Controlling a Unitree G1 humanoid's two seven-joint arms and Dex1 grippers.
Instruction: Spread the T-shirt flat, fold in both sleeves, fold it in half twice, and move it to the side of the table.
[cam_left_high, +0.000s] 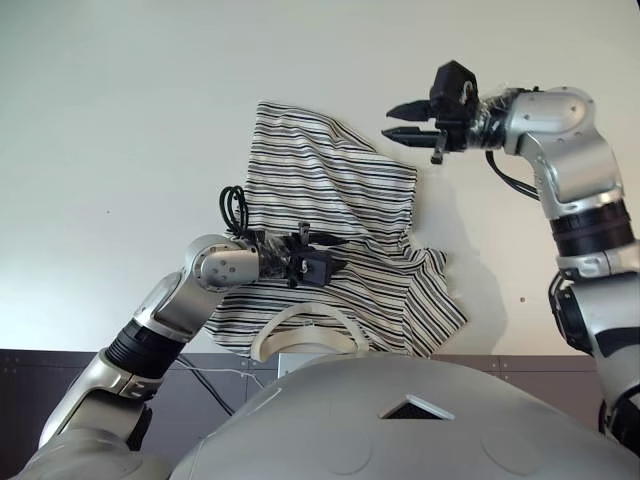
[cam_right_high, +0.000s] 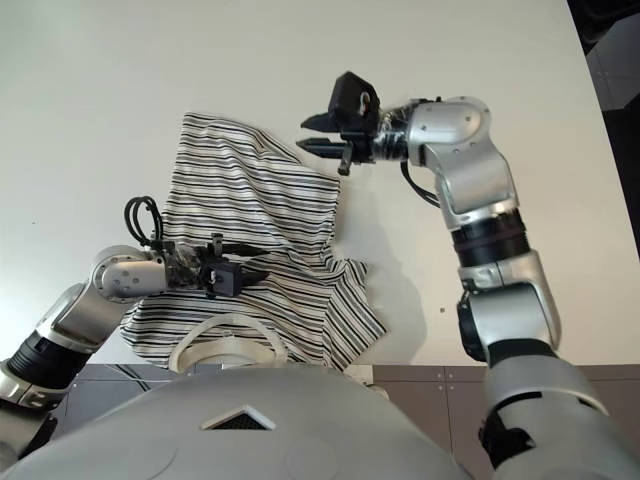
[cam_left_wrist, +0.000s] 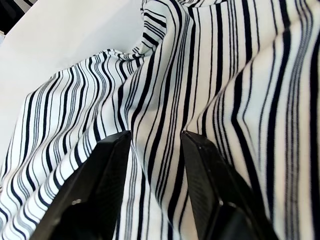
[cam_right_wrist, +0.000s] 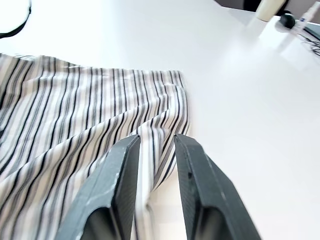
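The black-and-white striped T-shirt (cam_left_high: 320, 180) lies rumpled on the white table (cam_left_high: 120, 120), with folds through its middle and a flap trailing toward the near right. My left gripper (cam_left_high: 340, 253) is low over the shirt's near middle. It is open, and its black fingers (cam_left_wrist: 107, 165) straddle a ridge of striped cloth (cam_left_wrist: 225, 75) without pinching it. My right gripper (cam_left_high: 390, 122) hangs above the shirt's far right corner, open and holding nothing. In the right wrist view the striped edge (cam_right_wrist: 75, 110) lies below its fingers (cam_right_wrist: 125, 170).
The table's near edge (cam_left_high: 100, 352) runs in front of the shirt, and its right edge (cam_right_high: 590, 110) borders dark floor. Bare tabletop lies to the left, behind and to the right of the shirt. A few small items (cam_right_wrist: 285, 17) stand far off on the table.
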